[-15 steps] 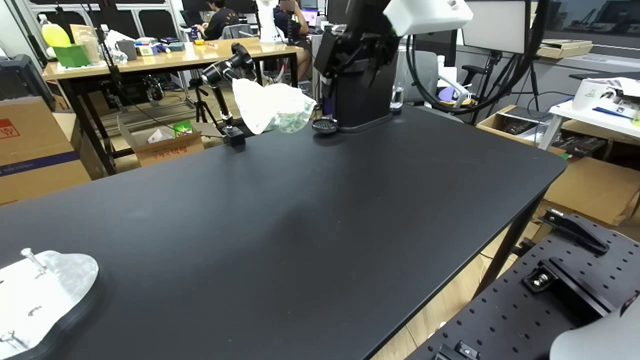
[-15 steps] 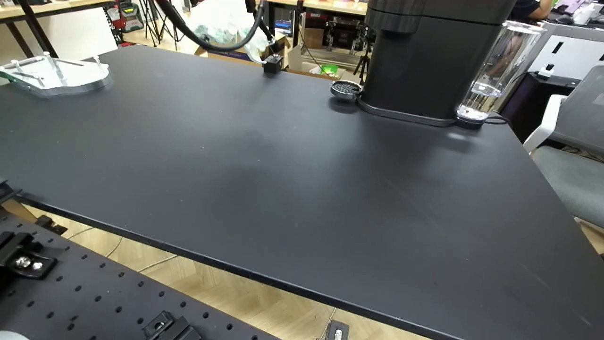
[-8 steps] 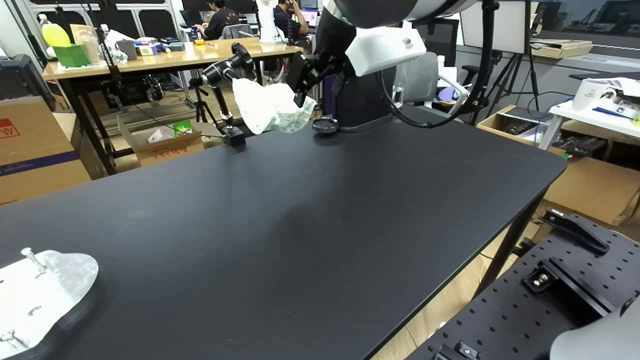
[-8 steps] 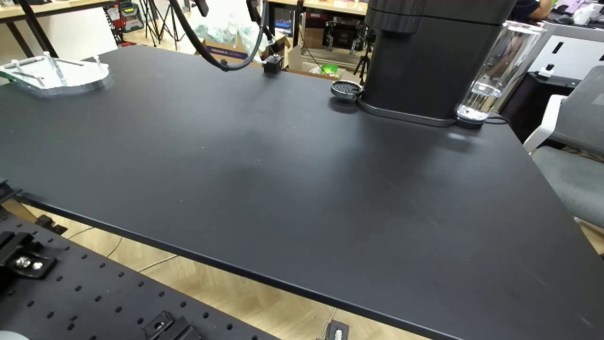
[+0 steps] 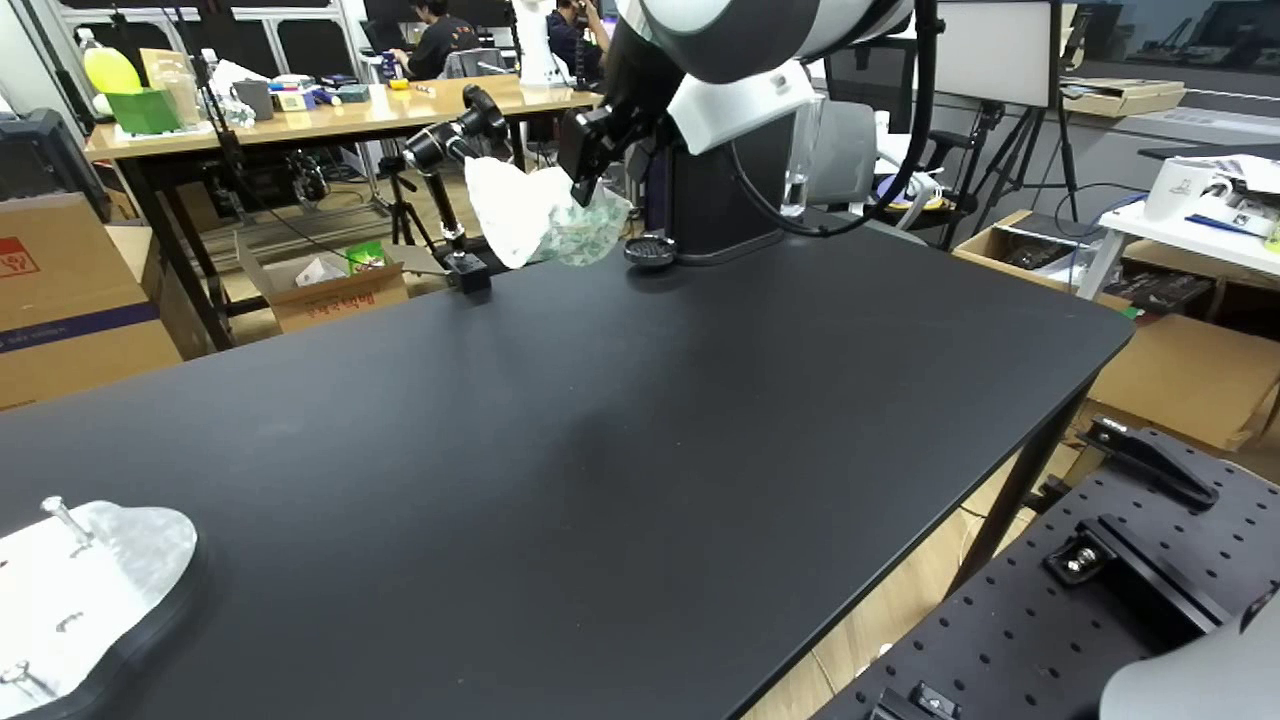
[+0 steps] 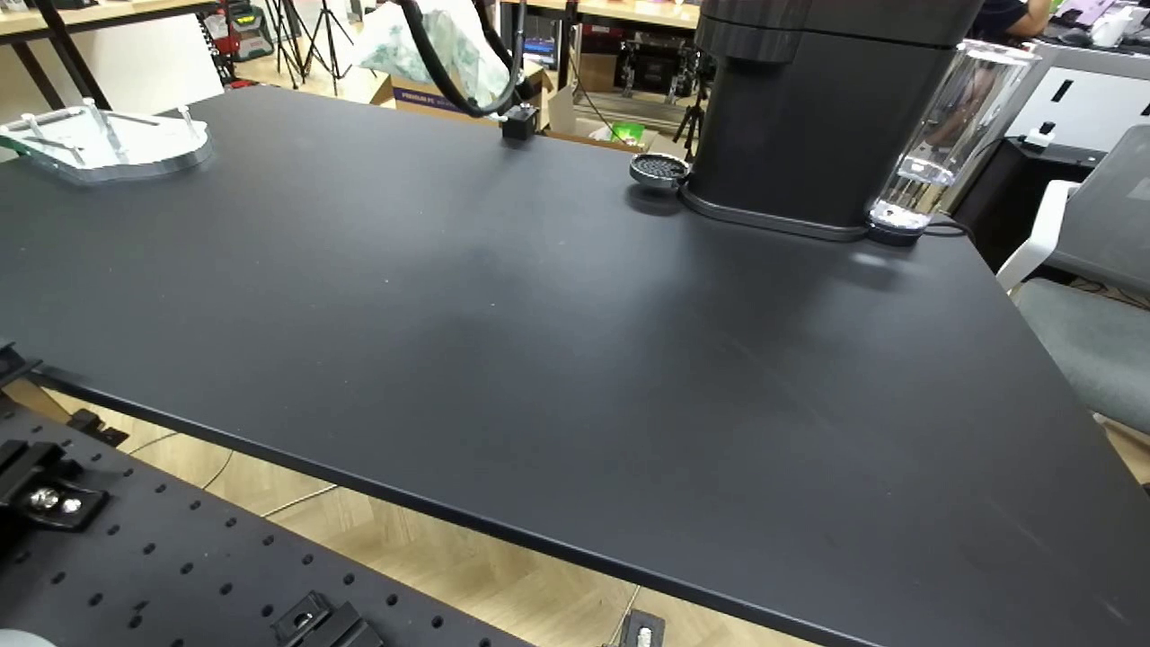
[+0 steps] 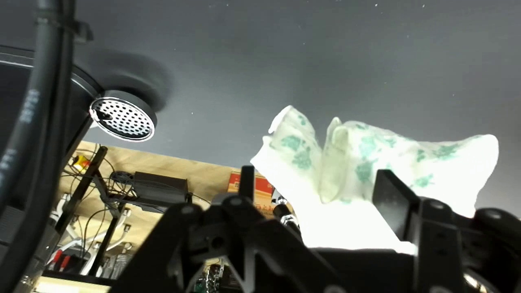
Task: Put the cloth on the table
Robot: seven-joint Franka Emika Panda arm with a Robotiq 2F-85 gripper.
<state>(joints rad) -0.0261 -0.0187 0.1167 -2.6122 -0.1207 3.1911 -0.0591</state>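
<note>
The cloth (image 5: 510,215) is white with green print. It hangs in a bunch at the end of a black clamp stand (image 5: 432,180), above the back edge of the dark table (image 5: 620,420). It also shows in an exterior view behind the arm's cable (image 6: 431,54), and in the wrist view (image 7: 346,215). My gripper (image 7: 317,185) is open, its fingers wide apart with part of the cloth between them. One finger overlaps the cloth; the other stands by its left edge. Contact cannot be told. In an exterior view the gripper (image 5: 582,170) overlaps the cloth's right part.
A black machine (image 6: 800,135) with a round perforated tray (image 7: 124,118) and a clear water tank (image 6: 916,171) stands at the table's back, near the gripper. A white plate with pegs (image 5: 110,580) lies at the table's other end. The stand's base (image 6: 519,121) is clamped at the back edge.
The arm came down and moved left across an exterior view, from beside the black machine to the cloth. The gripper now overlaps the cloth. The cloth stays on the stand.
</note>
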